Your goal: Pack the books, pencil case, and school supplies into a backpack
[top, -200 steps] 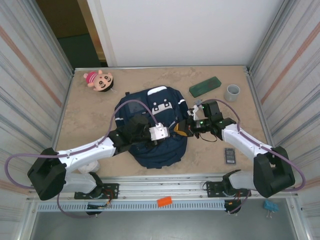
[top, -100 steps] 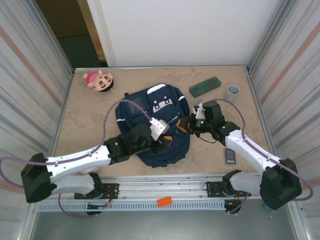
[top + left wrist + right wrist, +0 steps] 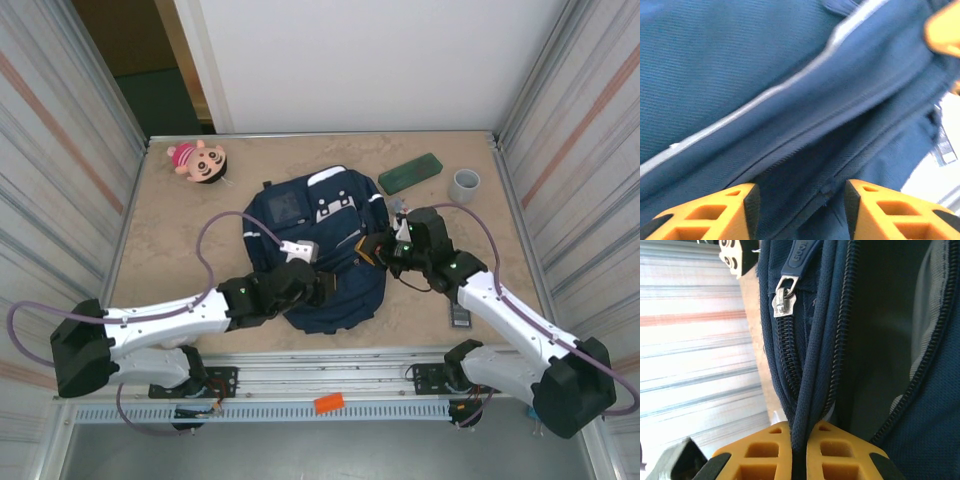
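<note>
The backpack [image 3: 355,300], large, navy blue fabric with white patches and thin reflective strips, has shifted a little toward the far right of the sandy-coloured table [image 3: 165,215] since a second ago. It now lies flatter, with a grey square panel showing on its upper left. The left arm has turned its wrist and now lies low across the table. The right arm has risen a little.

The left gripper [image 3: 328,283] sits over the pack's near-middle. In its wrist view the orange fingers [image 3: 705,212] stand spread, with navy cloth and a zip seam lying past them and nothing clamped. The right gripper [image 3: 377,252] is at the pack's right edge. Its wrist view shows the gripper [image 3: 799,450] pinched tight on a fold of the zip-edged opening, with a metal zip pull [image 3: 784,296] beyond it and pale grey lining [image 3: 936,287] to the right.

The long, slim, dark green pencil case [image 3: 410,172] lies well beyond the right gripper at the far right, beside a small grey cup [image 3: 463,184]. The dark flat calculator-like device [image 3: 458,314] is partly hidden by the right forearm. A pink plush doll [image 3: 197,160] rests at the far left.
</note>
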{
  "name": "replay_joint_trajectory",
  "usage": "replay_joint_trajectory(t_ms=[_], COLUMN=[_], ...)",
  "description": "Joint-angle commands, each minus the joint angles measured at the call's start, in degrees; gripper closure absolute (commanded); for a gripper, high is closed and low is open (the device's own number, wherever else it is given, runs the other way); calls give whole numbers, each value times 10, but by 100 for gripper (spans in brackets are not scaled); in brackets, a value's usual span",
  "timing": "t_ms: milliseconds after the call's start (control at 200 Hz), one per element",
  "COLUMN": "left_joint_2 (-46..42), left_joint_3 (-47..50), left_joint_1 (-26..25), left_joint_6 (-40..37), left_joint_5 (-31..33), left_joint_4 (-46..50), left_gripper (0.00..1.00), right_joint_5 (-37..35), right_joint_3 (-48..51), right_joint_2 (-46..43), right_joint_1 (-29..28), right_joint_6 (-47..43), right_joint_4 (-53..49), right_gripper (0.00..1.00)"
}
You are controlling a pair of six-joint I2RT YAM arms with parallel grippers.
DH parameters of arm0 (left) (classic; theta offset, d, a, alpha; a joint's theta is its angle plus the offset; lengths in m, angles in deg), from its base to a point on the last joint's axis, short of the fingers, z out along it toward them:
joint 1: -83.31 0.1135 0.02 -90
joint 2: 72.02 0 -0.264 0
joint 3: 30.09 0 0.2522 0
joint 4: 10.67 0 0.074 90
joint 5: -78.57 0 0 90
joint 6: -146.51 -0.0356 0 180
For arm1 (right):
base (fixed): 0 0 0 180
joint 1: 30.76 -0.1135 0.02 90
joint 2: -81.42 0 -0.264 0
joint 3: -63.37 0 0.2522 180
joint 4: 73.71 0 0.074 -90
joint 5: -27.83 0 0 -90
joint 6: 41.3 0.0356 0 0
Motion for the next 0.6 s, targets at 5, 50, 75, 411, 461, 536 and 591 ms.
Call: replay_joint_trajectory(t_ms=[5, 50, 75, 411, 461, 536, 591], left_joint_2=[-2, -3, -3, -29, -49, -69, -70], left_joint_3=[5, 8, 8, -20, -19, -19, -23], left_joint_1=[51, 66, 74, 129, 110, 58, 20], left_joint_6=[-13, -36, -46, -84, -50, 1, 39], left_joint_5=[57, 55, 55, -9, -16, -5, 3], left_joint_4=[32, 19, 16, 49, 56, 57, 60], left_gripper=[52, 52, 52, 49, 49, 48, 48], right_joint_5=[-21, -28, -30, -86, -89, -94, -100], right_joint_3=[1, 8, 12, 28, 26, 18, 16], right_joint_2=[-45, -48, -49, -34, -29, -29, -29], right_joint_1=[-15, -26, -32, -84, -85, -86, -91], right_joint_6=[22, 32, 40, 85, 92, 93, 94], right_joint_4=[30, 34, 35, 64, 69, 71, 71], right_gripper=[100, 100, 100, 100, 100, 100, 100])
